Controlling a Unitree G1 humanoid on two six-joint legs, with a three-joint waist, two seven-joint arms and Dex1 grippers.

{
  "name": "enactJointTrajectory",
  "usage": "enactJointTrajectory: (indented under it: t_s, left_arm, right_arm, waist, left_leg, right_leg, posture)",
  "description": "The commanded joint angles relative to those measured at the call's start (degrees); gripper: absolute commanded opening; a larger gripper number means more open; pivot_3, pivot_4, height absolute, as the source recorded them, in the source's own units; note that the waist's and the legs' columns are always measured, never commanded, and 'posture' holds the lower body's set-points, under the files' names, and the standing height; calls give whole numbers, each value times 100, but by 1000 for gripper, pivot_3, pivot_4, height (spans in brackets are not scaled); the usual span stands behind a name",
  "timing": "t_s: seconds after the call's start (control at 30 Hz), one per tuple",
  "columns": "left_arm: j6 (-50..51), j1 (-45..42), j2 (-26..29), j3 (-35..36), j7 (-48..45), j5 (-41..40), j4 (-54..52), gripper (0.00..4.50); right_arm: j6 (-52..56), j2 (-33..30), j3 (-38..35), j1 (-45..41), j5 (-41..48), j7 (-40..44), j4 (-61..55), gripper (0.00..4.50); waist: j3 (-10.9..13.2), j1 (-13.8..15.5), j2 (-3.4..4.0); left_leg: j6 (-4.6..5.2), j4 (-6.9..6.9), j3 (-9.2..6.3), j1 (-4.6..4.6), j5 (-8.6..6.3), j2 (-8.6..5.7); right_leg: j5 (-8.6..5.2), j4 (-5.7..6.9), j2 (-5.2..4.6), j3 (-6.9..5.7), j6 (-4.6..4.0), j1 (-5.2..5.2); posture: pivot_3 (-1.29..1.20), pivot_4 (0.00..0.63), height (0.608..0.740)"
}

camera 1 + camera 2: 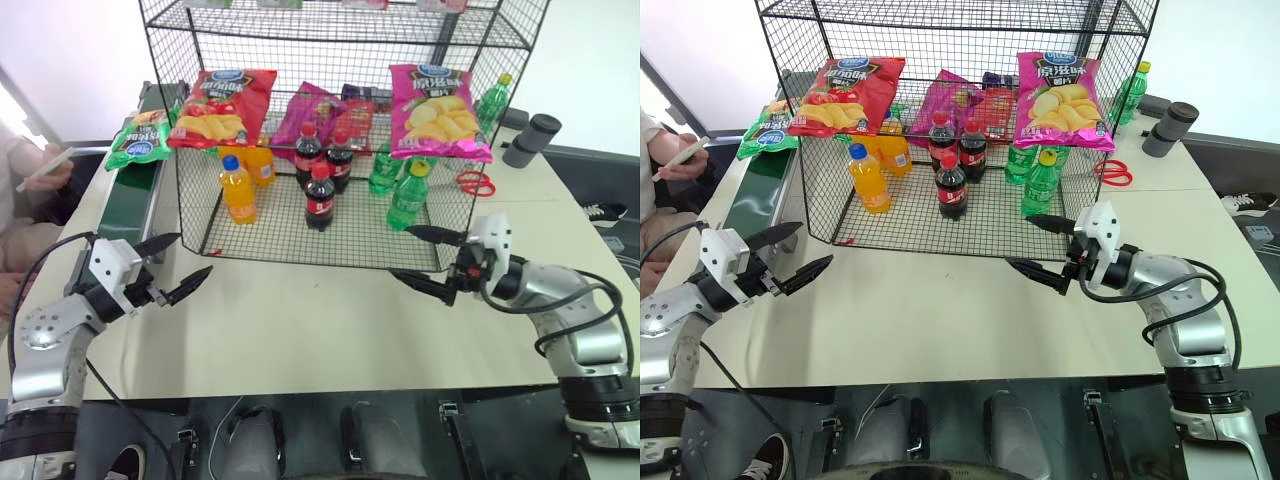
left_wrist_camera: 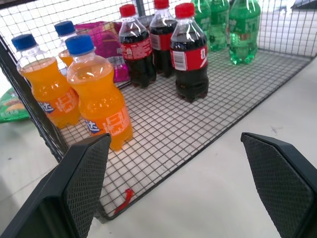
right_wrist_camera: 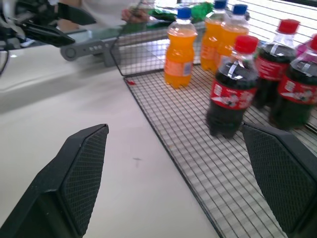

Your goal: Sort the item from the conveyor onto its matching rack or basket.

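From the head, the green bag (image 1: 140, 139) lies on the conveyor (image 1: 128, 195) left of the rack (image 1: 330, 130), while both pincers, left (image 1: 172, 266) and right (image 1: 422, 258), hover wide open and empty over the tabletop (image 1: 300, 320). The left wrist faces orange bottles (image 2: 96, 91) and cola bottles (image 2: 189, 52) inside the rack. The right wrist sees the same bottles from the other side.

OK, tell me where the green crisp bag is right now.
In the left eye view the green crisp bag lies on the conveyor at far left, just outside the rack, beside the red crisp bag.
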Motion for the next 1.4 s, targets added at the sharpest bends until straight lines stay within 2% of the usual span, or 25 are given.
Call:
enactJointTrajectory:
  t_s: [0.03,0.5,0.67,0.93,1.07,1.27,1.4]
  left_arm:
    - [-218,3,60,115,46,80,-10,4500]
    - [-637,561,121,404,330,279,-212,4500]
    - [-1150,976,187,616,623,715,-256,4500]
    - [-2577,2002,300,1103,1567,2077,-93,4500]
    - [-3469,2561,451,1711,2755,3612,61,4500]
    - [-3758,3064,462,2143,3972,4802,-39,4500]
    - [-3626,3254,514,2140,4500,5206,96,4500]
  right_arm:
    - [-74,10,-77,-59,53,-29,-224,4426]
    - [-16,159,206,-454,-122,-65,207,4426]
    - [-78,235,365,-652,-186,52,410,4426]
    - [85,645,831,-851,-172,216,366,4426]
    - [140,989,1081,-1059,-131,293,448,4426]
    - [340,1102,1309,-1146,-79,659,495,4426]
    - [292,1118,1532,-1185,-185,804,458,4426]
  waist:
    - [0,3,0]
    - [0,-8,0]
    - [0,-4,-1]
    - [-1,-22,0]
    - [-2,-23,-4]
    - [-7,1,-9]
    - [-7,-16,-10]
  left_leg:
    - [0,0,1,0,0,-1]
    - [0,-1,2,0,0,0]
    - [1,-1,2,0,0,0]
    - [2,-5,6,1,-1,3]
    - [3,-5,11,0,-2,3]
    - [8,-8,18,-1,-6,2]
    - [8,-8,19,-1,-6,3]
  right_leg:
    - [0,0,-1,0,0,0]
    - [0,0,-2,0,-1,-1]
    - [0,0,-3,0,-1,-1]
    - [-1,-1,-7,0,-3,-6]
    - [-2,-2,-12,-1,-6,-9]
    - [-9,-4,-24,-4,-18,-10]
    - [-9,-3,-23,-4,-20,-12]
  posture:
    - [0,150,740]
    - [0,150,740]
    - [0,150,740]
    - [0,150,740]
    - [0,150,740]
    - [0,150,740]
    - [0,150,740]
